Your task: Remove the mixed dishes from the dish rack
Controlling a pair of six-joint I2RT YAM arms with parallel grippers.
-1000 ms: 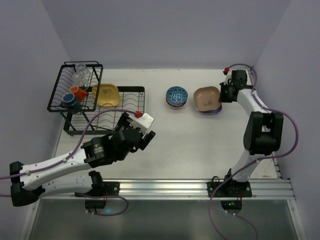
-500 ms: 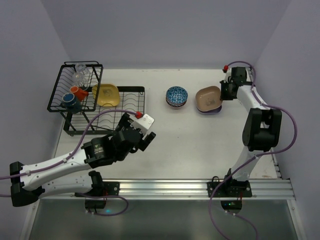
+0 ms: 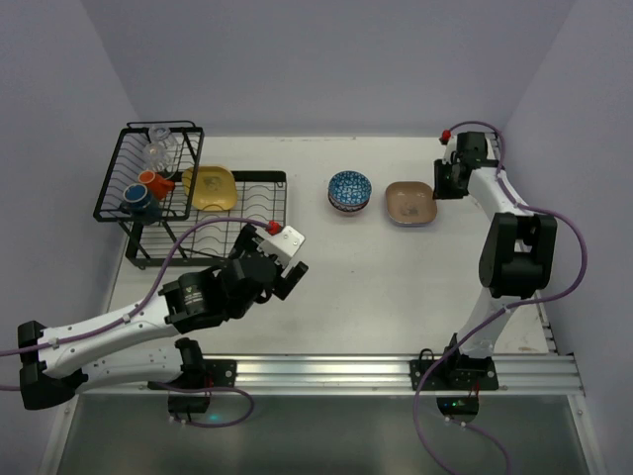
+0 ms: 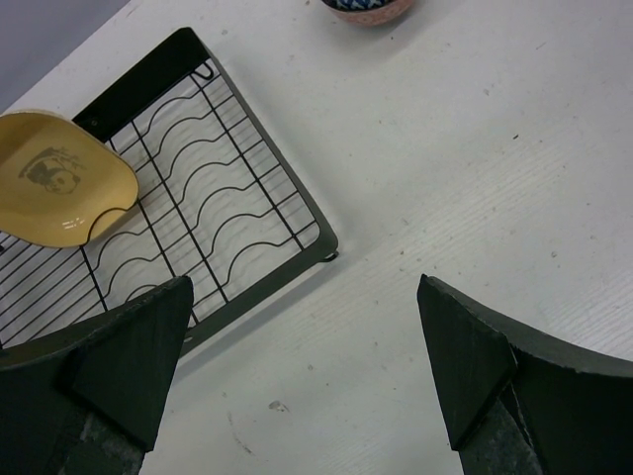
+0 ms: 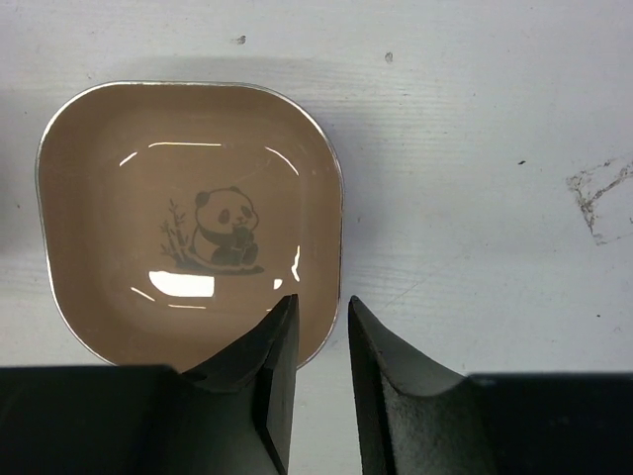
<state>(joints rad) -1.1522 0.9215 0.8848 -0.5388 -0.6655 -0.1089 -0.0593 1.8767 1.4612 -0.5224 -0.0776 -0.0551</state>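
Note:
The black wire dish rack stands at the left; its flat tray also shows in the left wrist view. A yellow plate leans in it. The raised basket holds an orange mug, a dark mug and two clear glasses. A tan panda plate lies flat on a purple plate on the table. My right gripper is slightly open, its jaws on either side of the plate's near edge. My left gripper is open and empty above bare table beside the rack's corner.
A blue-white patterned bowl stacked on a reddish one sits left of the tan plate. The back wall and side walls close the table in. A scuff mark is on the table right of the plate.
The tan plate was tilted up in my right gripper; it now lies flat on the purple plate and the jaws have loosened from it. The left arm has barely moved.

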